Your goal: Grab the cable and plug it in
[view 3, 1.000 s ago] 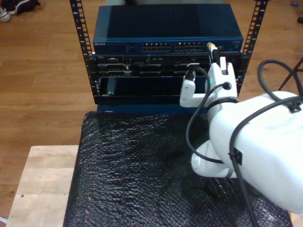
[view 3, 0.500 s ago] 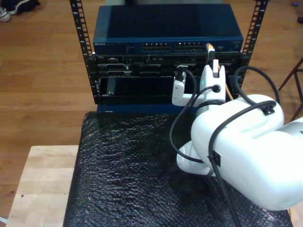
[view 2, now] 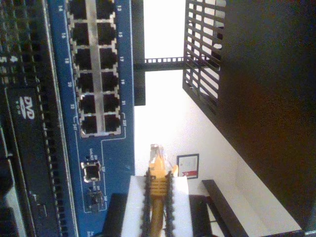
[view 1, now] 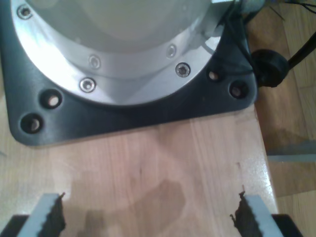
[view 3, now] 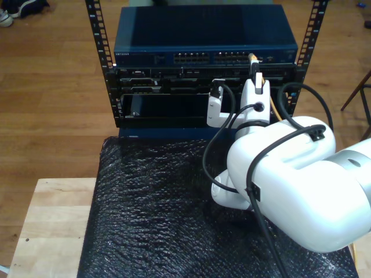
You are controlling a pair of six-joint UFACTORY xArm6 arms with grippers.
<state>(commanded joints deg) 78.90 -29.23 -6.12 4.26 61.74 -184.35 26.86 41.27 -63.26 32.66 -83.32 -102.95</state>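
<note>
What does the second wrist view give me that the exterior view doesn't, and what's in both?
Second wrist view alone: the blue switch's numbered ports up close, a single separate port near the cable's clear plug, and the toothed pads of my second gripper clamped on the yellow-orange cable.

Exterior view alone: the whole rack, the black bubble-wrap mat, the wooden table and the white arm.

Both: the switch, and the cable held with its plug just short of the port rows.

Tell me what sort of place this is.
Probably a robotics lab or workshop: a blue network switch in an open rack on a wooden floor, and my second gripper holding a cable at its ports.
</note>
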